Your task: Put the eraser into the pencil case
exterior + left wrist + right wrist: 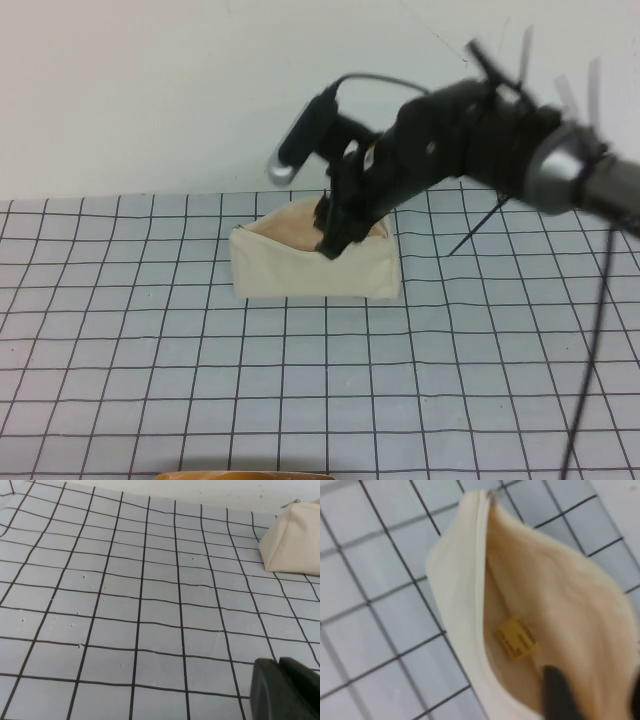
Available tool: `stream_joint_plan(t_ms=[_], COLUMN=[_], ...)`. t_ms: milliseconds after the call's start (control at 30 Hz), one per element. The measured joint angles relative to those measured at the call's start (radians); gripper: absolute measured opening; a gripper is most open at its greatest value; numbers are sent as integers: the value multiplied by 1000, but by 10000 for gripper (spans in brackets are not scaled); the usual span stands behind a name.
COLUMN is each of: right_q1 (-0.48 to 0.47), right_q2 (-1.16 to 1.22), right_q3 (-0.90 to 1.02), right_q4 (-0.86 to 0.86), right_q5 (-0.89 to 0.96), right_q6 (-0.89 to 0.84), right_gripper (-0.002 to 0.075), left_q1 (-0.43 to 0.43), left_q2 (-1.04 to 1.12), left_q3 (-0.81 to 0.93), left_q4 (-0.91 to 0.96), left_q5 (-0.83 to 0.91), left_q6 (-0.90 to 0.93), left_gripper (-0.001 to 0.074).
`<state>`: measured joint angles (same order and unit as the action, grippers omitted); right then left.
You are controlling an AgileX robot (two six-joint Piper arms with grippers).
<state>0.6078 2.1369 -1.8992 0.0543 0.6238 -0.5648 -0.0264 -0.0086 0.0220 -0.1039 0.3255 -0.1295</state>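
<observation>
the pencil case point(315, 265) stands on the gridded worktop point(200, 380), toward the far side and near the middle, with its mouth wide open on top; the right tool point(335, 235) hangs at that mouth, just over the far lip; in the right wrist view its two dark fingers point(560, 695) are spread apart with nothing between them; the eraser point(516, 638) lies down inside the pencil case on the pinkish lining, so i think it is already dropped in; the left tool point(285, 690) is held up over bare worktop, well to the left of the pencil case, and only a dark bit of it shows, so i cannot tell if it is spread or pressed together; to do this step well, the right tool should go straight up, slow, and not catch the soft lip or tip the pencil case over; the eraser has some dark marks on it, but they are too blurry to read; no brand or other writing shows anywhere.
</observation>
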Motion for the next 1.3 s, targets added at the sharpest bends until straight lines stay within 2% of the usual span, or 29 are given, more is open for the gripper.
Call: stream_joint_plan(t_ms=[100,133,233,433,500,1033,1300], right_q1=[-1,-1,-1,22,24,-30,-30], right_q2=[-100,-148,-333,-728,-854,-1602,-1797], right_q3=[34,60,206,591,694,1287,1520], right_q4=[46,68,130,196,198,131,119], right_q5=[26,15,-74,-355,-399,-444,-542], right_q6=[12,16,18,22,20,30,38], right_gripper=[124,81,25,5,4,0,0], left_q1=[0,0,0,0,0,0,0], left_q2=[0,0,0,0,0,0,0], left_q3=[0,0,0,0,0,0,0], left_q4=[0,0,0,0,0,0,0], left_q5=[0,0,0,0,0,0,0], left_q6=[0,0,0,0,0,0,0], left_gripper=[-3,-3,-3,-3,-3,-3,-3])
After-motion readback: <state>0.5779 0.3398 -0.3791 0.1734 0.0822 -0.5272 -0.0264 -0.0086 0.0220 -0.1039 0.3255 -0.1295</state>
